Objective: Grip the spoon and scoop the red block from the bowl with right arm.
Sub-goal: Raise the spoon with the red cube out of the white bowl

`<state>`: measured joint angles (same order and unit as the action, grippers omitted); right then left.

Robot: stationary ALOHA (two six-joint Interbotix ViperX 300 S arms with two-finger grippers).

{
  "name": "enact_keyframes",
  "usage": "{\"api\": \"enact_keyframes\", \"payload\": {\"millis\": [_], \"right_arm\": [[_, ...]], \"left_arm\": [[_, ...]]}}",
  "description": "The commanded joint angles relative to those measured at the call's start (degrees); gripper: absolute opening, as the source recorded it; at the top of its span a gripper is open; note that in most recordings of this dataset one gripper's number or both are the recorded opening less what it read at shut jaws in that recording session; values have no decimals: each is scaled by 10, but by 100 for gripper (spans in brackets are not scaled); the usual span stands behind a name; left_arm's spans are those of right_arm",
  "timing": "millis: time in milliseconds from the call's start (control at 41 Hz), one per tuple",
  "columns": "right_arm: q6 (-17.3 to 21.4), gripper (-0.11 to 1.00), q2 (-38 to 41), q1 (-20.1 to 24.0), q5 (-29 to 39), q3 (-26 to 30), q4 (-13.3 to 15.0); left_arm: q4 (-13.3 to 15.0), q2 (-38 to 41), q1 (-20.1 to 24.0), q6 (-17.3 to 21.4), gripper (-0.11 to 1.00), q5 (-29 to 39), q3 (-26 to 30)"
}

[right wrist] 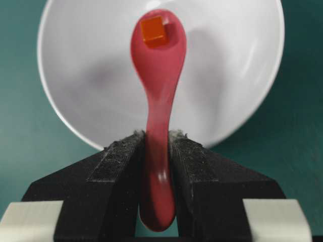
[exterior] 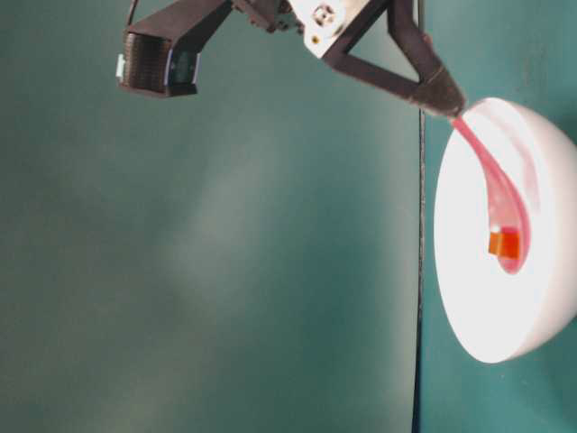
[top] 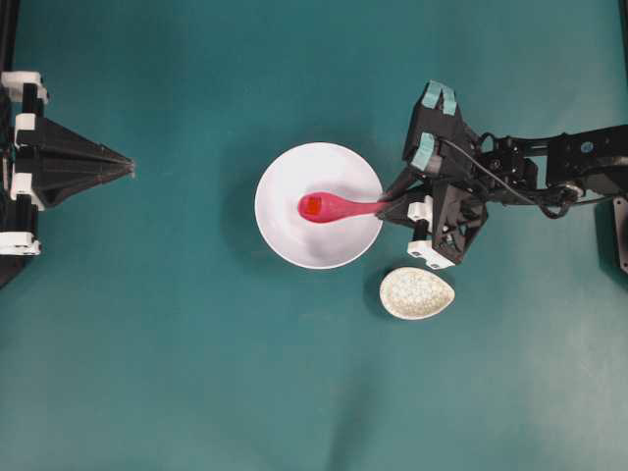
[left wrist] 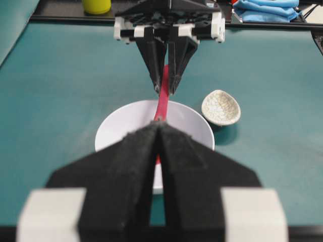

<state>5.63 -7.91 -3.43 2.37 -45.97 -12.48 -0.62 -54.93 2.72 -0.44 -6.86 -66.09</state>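
Observation:
My right gripper (right wrist: 157, 137) is shut on the handle of the pink spoon (right wrist: 157, 75), just outside the right rim of the white bowl (top: 285, 231). The spoon (top: 339, 207) reaches over the bowl, and the red block (right wrist: 153, 29) sits in its head. Seen from table level, the spoon (exterior: 500, 203) is held inside the bowl (exterior: 473, 307) with the block (exterior: 504, 243) in its head. My left gripper (top: 128, 169) rests shut at the far left, well away from the bowl. In the left wrist view its tips (left wrist: 159, 125) hide the spoon's head.
A small speckled beige egg-shaped dish (top: 417, 292) lies on the teal table just right of the bowl's near side, under the right wrist. A yellow object (left wrist: 97, 6) and blue cloth (left wrist: 267, 9) sit beyond the table's far edge.

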Motion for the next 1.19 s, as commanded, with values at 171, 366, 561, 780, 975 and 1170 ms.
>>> {"api": "enact_keyframes", "payload": {"millis": [171,366,561,780,975,1170], "right_arm": [[1,24,-52,3,25,51,-3],[0,24,-104,3,93,87,-3],[1,24,-158,3,165,126,-2],[1,24,-188,3,174,134,-3],[1,24,-189,3,174,133,-3],[1,24,-189,3,175,132,-3]], "left_arm": [[-2,4,1,-1,0,-1,11],[-2,4,1,-1,0,-1,11],[-1,4,1,-1,0,-1,11],[-2,2,1,-4,0,-1,13],[-2,-3,1,-4,0,0,13],[-1,-4,0,-4,0,2,13]]}}
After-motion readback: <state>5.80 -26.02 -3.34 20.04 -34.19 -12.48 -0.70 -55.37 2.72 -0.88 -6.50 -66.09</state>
